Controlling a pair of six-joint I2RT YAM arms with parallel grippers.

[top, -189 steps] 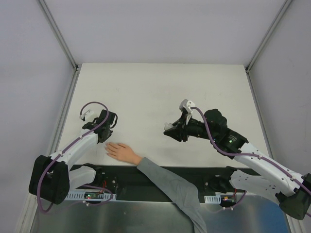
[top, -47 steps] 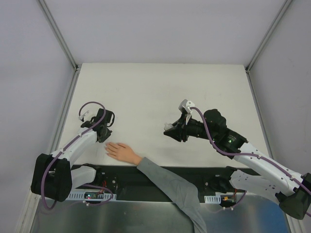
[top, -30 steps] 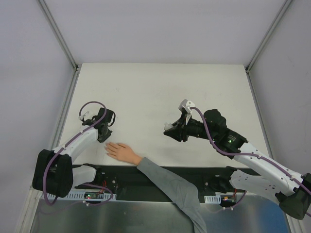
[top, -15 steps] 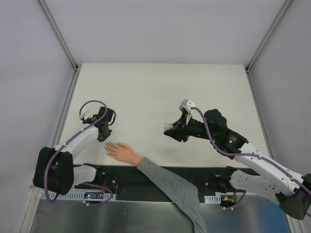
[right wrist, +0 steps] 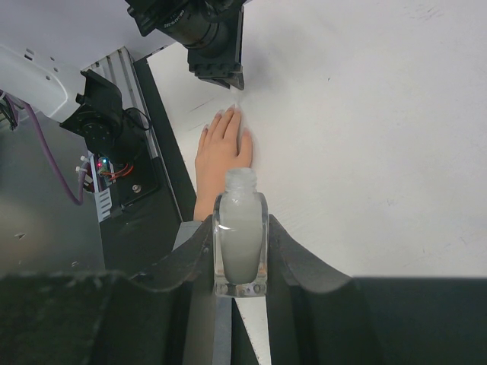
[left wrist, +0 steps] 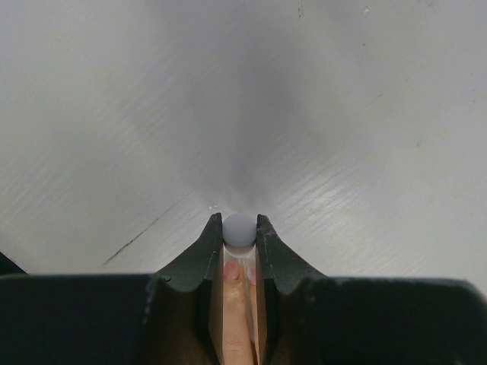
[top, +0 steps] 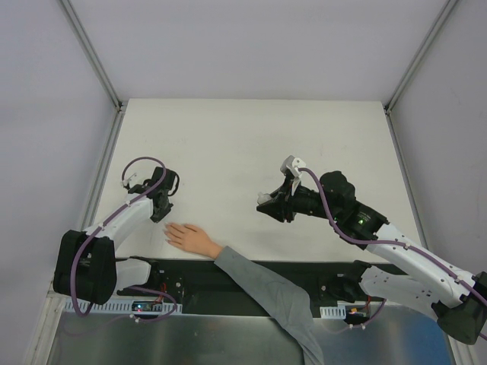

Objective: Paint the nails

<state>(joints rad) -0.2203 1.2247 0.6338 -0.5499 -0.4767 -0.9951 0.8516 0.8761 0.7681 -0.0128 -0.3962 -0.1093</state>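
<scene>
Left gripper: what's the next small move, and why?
Probably ease the left gripper toward the hand until its grey-tipped applicator sits over the nails. Its wrist view shows only bare table ahead of the tip, and from above the gripper is just beyond the hand's fingers. The right gripper holds the open bottle off to the side.

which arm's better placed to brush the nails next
Left. The left claw, shut on a thin round-tipped tool, sits just beyond the nails of the hand. The right claw is farther off and busy holding the open bottle.
</scene>
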